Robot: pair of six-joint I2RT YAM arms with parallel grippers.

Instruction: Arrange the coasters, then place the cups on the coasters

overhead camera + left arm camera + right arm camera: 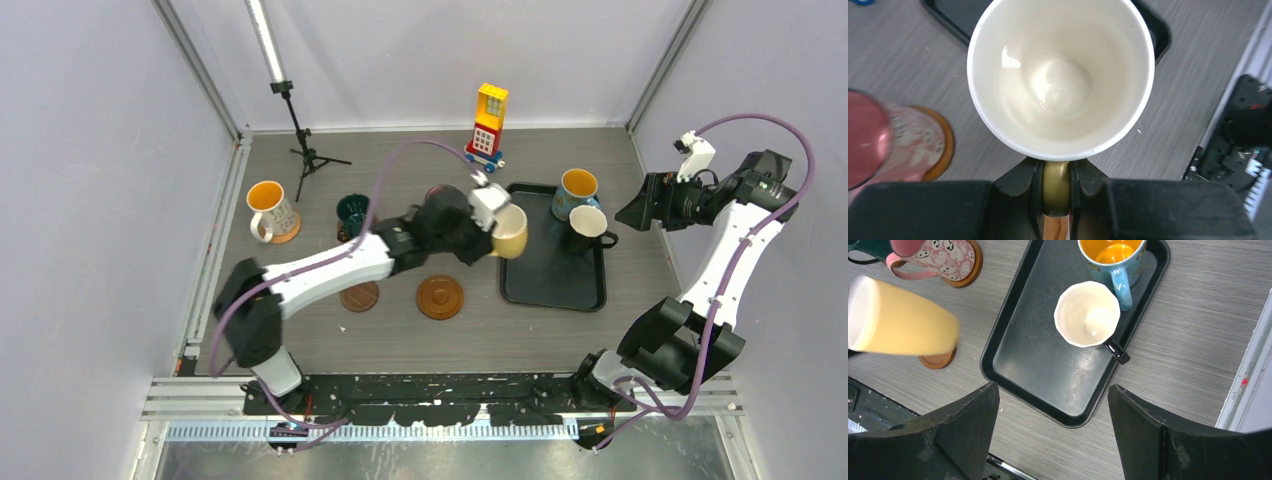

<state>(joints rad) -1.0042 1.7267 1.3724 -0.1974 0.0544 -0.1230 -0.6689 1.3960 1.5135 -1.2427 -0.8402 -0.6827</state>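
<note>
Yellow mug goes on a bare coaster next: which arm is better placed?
Left. The left hand is shut on the yellow mug by its handle, close to the two bare coasters. The right hand hangs open beyond the tray, empty.

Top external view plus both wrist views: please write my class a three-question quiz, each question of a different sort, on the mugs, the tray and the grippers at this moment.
1. True or false: the left gripper is shut on the handle of the pale yellow mug.
2. How many mugs stand in the black tray? A one, B two, C three.
3. Fill in the gap: the jaws of the right gripper stand ____, with nothing between them.

Key: 1 true. 2 B, the blue mug and the black mug. 3 open.
</note>
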